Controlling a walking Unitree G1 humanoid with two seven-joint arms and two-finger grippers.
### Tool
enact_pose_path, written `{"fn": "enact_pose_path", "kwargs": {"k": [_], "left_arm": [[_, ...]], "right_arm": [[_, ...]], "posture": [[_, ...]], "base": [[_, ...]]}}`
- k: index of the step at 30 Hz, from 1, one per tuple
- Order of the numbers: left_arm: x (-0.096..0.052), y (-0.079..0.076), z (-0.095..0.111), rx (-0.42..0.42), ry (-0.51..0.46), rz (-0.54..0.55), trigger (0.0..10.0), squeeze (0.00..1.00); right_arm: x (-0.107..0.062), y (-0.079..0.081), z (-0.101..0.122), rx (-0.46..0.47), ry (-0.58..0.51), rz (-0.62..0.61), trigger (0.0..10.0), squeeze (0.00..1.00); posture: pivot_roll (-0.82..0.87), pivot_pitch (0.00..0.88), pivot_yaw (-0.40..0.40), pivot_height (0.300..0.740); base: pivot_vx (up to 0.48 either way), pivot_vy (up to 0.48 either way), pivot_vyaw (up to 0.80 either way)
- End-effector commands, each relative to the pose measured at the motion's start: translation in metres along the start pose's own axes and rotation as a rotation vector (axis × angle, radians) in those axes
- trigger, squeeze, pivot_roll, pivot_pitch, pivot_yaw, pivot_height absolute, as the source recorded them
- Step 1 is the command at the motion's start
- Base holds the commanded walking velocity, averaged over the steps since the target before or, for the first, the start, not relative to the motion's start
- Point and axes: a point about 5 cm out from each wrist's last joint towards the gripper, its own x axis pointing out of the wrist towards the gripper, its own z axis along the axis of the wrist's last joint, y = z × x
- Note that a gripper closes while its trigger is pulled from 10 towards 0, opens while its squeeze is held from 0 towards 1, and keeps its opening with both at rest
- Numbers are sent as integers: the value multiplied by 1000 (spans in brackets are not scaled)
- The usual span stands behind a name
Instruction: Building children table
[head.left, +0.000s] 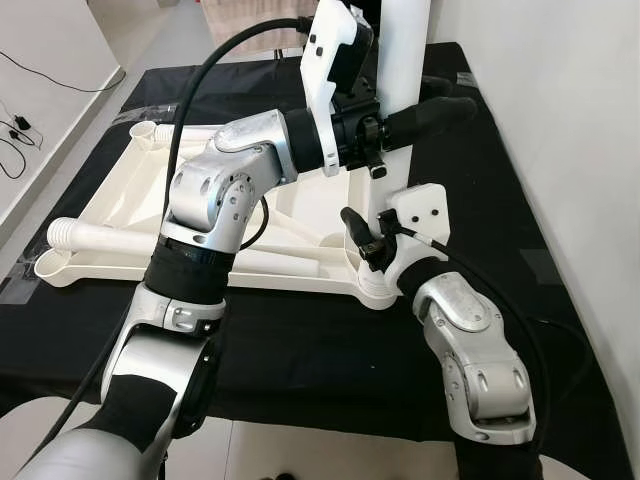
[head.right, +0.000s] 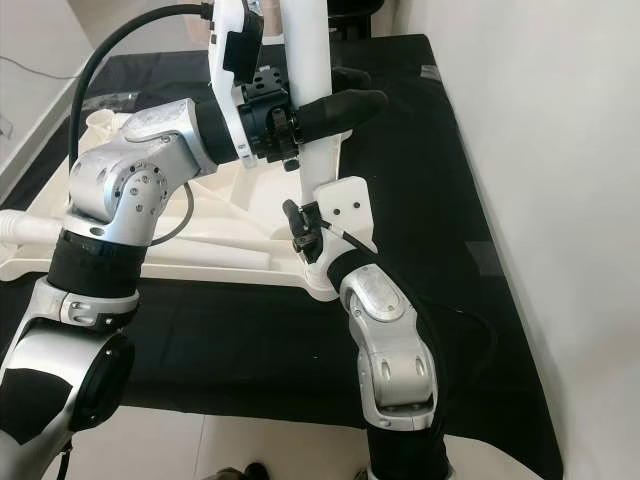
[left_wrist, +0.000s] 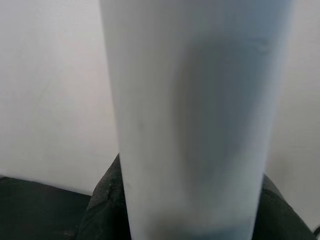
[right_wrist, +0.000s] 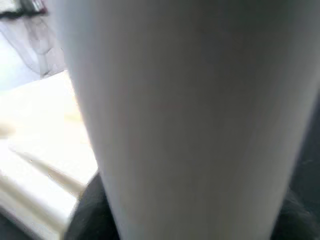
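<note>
A white plastic tabletop (head.left: 300, 215) lies upside down on a worktop (head.left: 300, 350) covered in black cloth, filling the left and middle of the head views. At its near right corner a white table leg (head.left: 405, 60) stands upright in the corner socket (head.left: 372, 285), rising out of the top of the frame.

The left gripper (head.left: 425, 115) reaches across from the left, in the upper middle of the frame, its black fingers (head.right: 340, 108) wrapped around the leg partway up — jaws clamped on it. In the left wrist view the leg (left_wrist: 195, 120) runs as a broad white column with dark fingers at its foot.

The right gripper (head.left: 365, 240) comes up from the lower right and sits low against the leg, just above the socket; whether its jaws are clamped or apart cannot be told.

Another leg (head.left: 110, 237) lies flat on the tabletop at the left — beside a corner socket (head.left: 50, 265).
</note>
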Motion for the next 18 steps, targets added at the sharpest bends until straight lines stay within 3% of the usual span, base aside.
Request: {"fn": "enact_pose_path", "kwargs": {"k": [1, 4, 5, 7, 9, 10, 13, 15, 16, 18], "left_arm": [[4, -2, -1, 4, 12, -20, 0, 0], [5, -2, -1, 5, 13, -32, 0, 0], [5, -2, -1, 5, 13, -32, 0, 0], [6, -3, -2, 6, 14, -37, 0, 0], [6, -3, -2, 6, 15, -40, 0, 0], [6, -3, -3, 6, 16, -43, 0, 0], [6, -3, -4, 7, 19, -52, 0, 0], [6, -3, -4, 7, 19, -52, 0, 0], [7, -6, -5, 7, 23, -68, 0, 0], [8, -8, -6, 7, 24, -76, 0, 0]], "right_arm": [[5, 5, -25, 77, 118, 97, 10000, 1000], [9, -4, -11, 53, 59, 311, 10000, 1000], [9, -4, -11, 53, 59, 311, 10000, 1000], [7, -13, -2, -11, 39, 507, 10000, 1000], [7, -17, 1, -66, 45, 574, 10000, 1000], [7, -21, 3, -111, 58, 651, 10000, 0], [13, -27, 8, -138, 75, 757, 10000, 0], [13, -27, 8, -138, 75, 757, 10000, 0], [23, -27, 13, -121, 79, 857, 8706, 0], [28, -27, 15, -108, 80, 906, 8706, 0]], "posture": [[-60, 213, 103, 740], [-59, 212, 104, 740], [-59, 212, 104, 740], [-60, 212, 106, 740], [-55, 212, 104, 740], [-53, 210, 104, 740], [-48, 212, 104, 740], [-48, 212, 104, 740], [-39, 212, 104, 740], [-37, 212, 104, 740]], "base": [[0, 0, 0], [0, 0, 0], [0, 0, 0], [0, 0, 0], [0, 0, 0], [0, 0, 0], [0, 0, 0], [0, 0, 0], [0, 0, 0], [0, 0, 0]]}}
